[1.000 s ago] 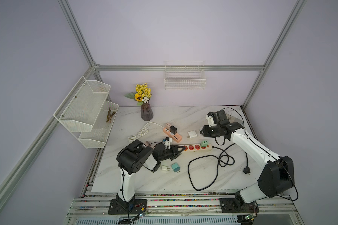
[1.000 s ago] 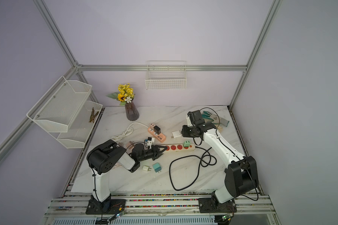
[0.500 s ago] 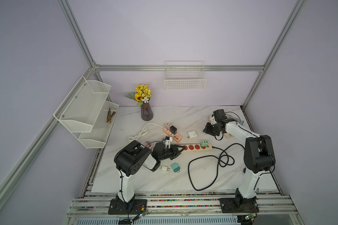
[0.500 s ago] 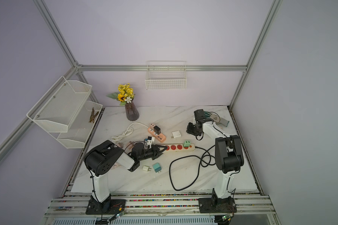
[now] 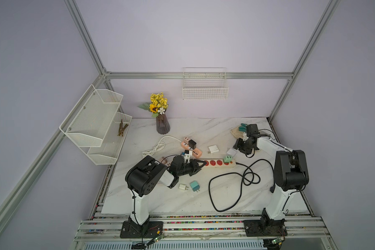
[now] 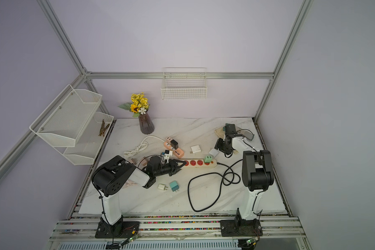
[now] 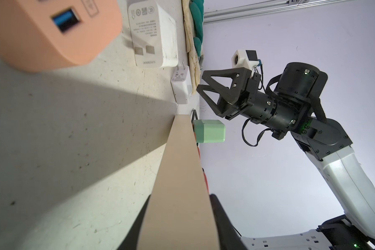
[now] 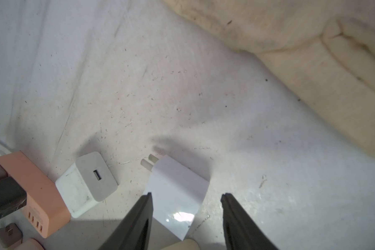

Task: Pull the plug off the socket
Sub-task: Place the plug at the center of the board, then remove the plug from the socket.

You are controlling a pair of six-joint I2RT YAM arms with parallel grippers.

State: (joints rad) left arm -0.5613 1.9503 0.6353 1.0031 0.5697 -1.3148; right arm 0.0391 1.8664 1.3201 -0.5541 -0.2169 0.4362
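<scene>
A beige power strip [image 5: 219, 162] [image 6: 200, 162] with red sockets lies across the middle of the table. A green plug [image 5: 227, 159] [image 6: 207, 158] [image 7: 210, 134] sits plugged in near its right end. My left gripper [image 5: 200, 165] [image 6: 181, 165] [image 7: 179, 227] is shut on the strip's left end [image 7: 182, 184]. My right gripper [image 5: 238, 147] [image 6: 218, 146] [image 7: 200, 81] [image 8: 187, 195] hovers open just behind the green plug. A white plug [image 5: 231, 152] [image 6: 213, 152] [image 8: 173, 179] lies flat on the table under its spread fingers, untouched by either.
An orange USB strip [image 5: 192, 149] with a black adapter and a white square adapter [image 5: 213, 149] lie behind the power strip. A teal adapter [image 5: 195, 186] and a small white one [image 5: 183, 187] lie in front. Black cable [image 5: 236, 179] loops at the right. A glove [image 5: 236, 131] sits at the back right.
My right gripper's jaws have spread apart and the white plug now lies loose on the table. The right arm's elbow has swung forward and to the left. The left arm has not moved.
</scene>
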